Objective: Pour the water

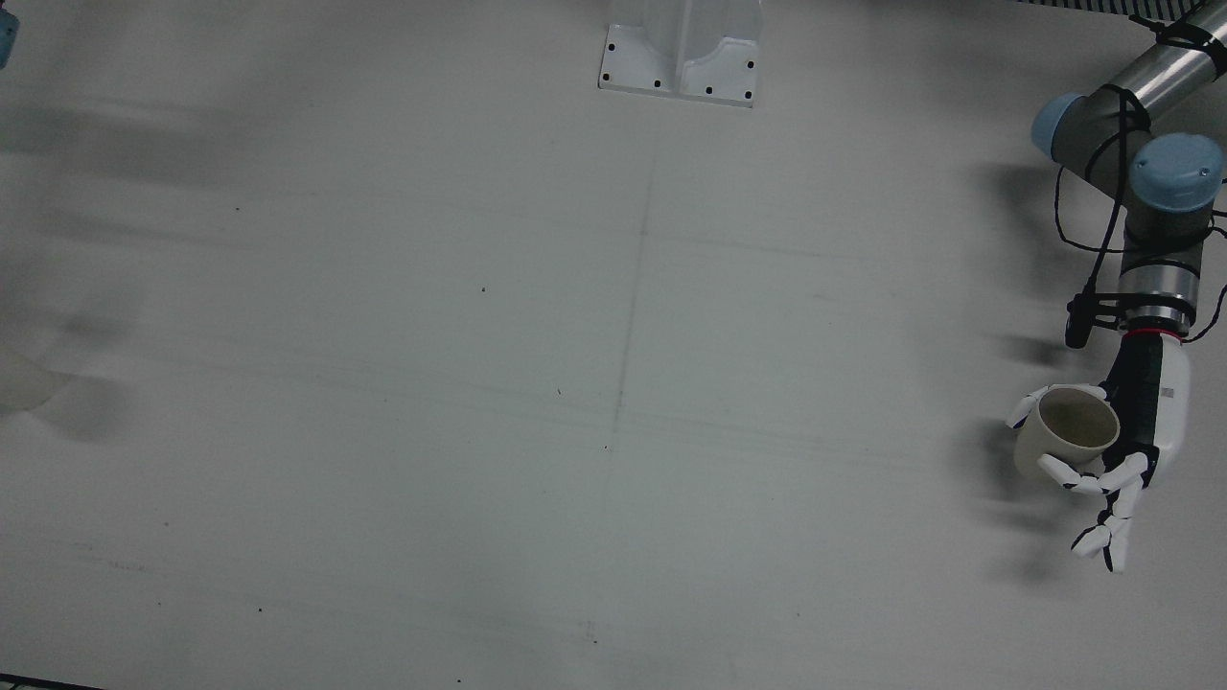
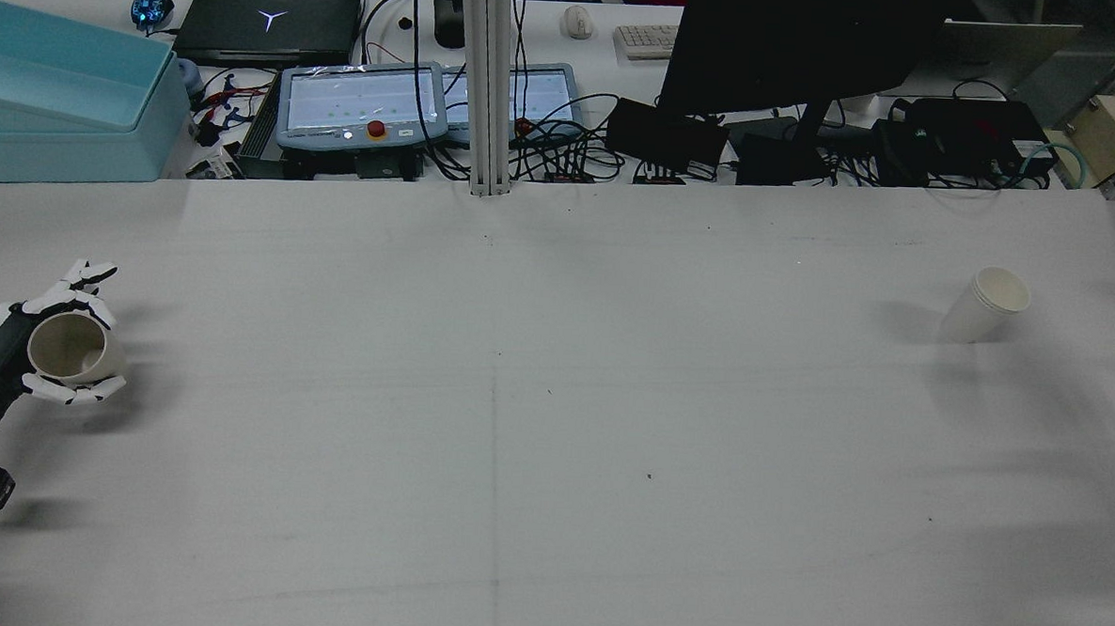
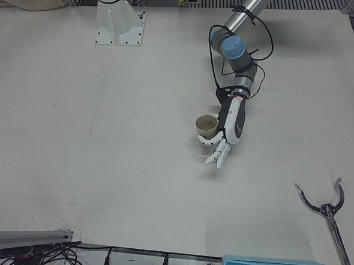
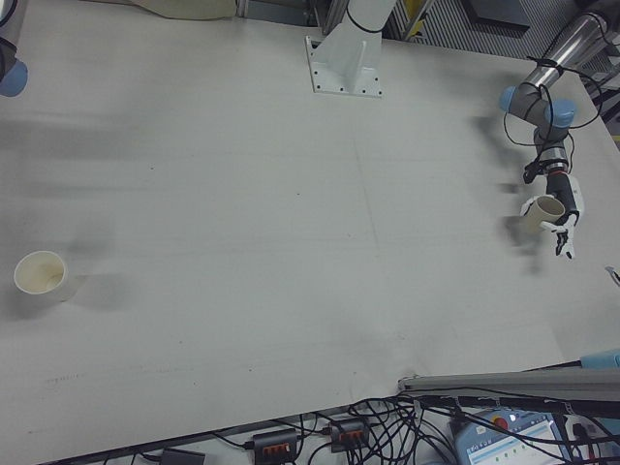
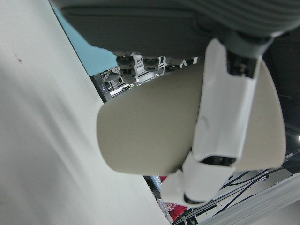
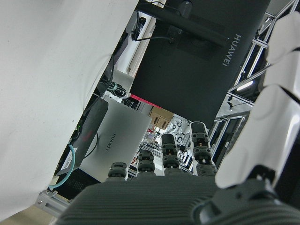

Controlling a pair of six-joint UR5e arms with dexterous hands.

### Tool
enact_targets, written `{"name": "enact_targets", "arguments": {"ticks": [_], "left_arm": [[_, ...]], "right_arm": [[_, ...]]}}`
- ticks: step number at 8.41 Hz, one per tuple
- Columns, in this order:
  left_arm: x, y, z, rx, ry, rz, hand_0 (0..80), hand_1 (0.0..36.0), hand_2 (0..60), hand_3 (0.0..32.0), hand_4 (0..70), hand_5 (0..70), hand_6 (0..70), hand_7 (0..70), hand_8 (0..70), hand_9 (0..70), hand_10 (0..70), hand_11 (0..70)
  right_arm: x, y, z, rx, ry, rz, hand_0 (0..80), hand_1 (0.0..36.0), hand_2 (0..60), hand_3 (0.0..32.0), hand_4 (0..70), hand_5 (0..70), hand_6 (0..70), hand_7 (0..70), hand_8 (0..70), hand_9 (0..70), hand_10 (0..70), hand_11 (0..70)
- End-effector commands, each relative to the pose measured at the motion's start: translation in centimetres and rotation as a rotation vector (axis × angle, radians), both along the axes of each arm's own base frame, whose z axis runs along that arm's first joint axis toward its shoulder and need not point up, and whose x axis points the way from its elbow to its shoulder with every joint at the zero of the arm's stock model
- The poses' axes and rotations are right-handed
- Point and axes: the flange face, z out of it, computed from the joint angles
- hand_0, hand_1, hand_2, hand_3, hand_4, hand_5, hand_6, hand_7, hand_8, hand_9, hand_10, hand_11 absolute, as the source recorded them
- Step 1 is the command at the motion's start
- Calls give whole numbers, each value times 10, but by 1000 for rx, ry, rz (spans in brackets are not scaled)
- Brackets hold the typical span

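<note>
Left hand [image 1: 1117, 450] is seen closed around a beige paper cup [image 1: 1066, 431] well in from the table's [image 1: 613, 383] edges on the robot's left side — some fingers wrap the cup's wall from both sides while others [image 1: 1102, 537] are stretched out past it. The cup is held against the palm, mouth upward and slightly tilted, and appears lifted off the surface (a shadow is cast apart from it). In the left hand view the cup's wall [image 5: 154, 136] is crossed by a white finger [image 5: 220, 117]. Its inside looks dull and brownish; whether it holds water cannot be told.

A second cup [image 2: 985, 304], white and paper-like, is found well apart on the robot's right half of the table — it stands upright, and its rim seems doubled, as if cups were stacked. It is touched by nothing.

Of the right hand [image 6: 225, 187], only its own camera gives a glimpse: the fingers are extended and apart, with nothing held between them.
</note>
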Motion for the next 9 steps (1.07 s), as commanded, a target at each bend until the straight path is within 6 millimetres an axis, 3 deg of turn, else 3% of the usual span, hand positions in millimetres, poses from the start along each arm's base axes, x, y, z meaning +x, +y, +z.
{"name": "enact_targets", "arguments": {"ticks": [1, 3, 5, 6, 9], "left_arm": [[-1, 0, 0, -1, -1, -1, 755, 360, 600, 0, 700, 700, 121, 160, 46, 41, 63, 119], [-1, 0, 0, -2, -2, -1, 744, 360, 600, 0, 695, 700, 120, 158, 44, 39, 63, 119], [-1, 0, 0, -3, 4, -2, 755, 360, 600, 0, 689, 700, 119, 157, 43, 38, 64, 120], [-2, 0, 1, -7, 13, -1, 759, 360, 600, 0, 687, 700, 120, 157, 43, 39, 66, 122], [0, 0, 0, -8, 20, 0, 759, 360, 600, 0, 670, 700, 115, 155, 43, 38, 60, 115]], "right_arm": [[-40, -32, 12, -21, 93, -68, 461, 113, 146, 0, 221, 156, 96, 189, 43, 71, 19, 35], [-60, -55, 8, -10, 143, -94, 456, 109, 142, 0, 181, 136, 79, 161, 35, 57, 17, 33], [-97, -76, -7, 27, 182, -148, 446, 106, 152, 0, 167, 129, 79, 164, 30, 59, 26, 46], [-105, -76, -7, 31, 178, -162, 444, 105, 148, 0, 157, 123, 75, 157, 28, 52, 21, 39], [-99, -62, 0, 52, 56, -162, 455, 109, 130, 0, 132, 114, 58, 131, 19, 32, 18, 36]]}}
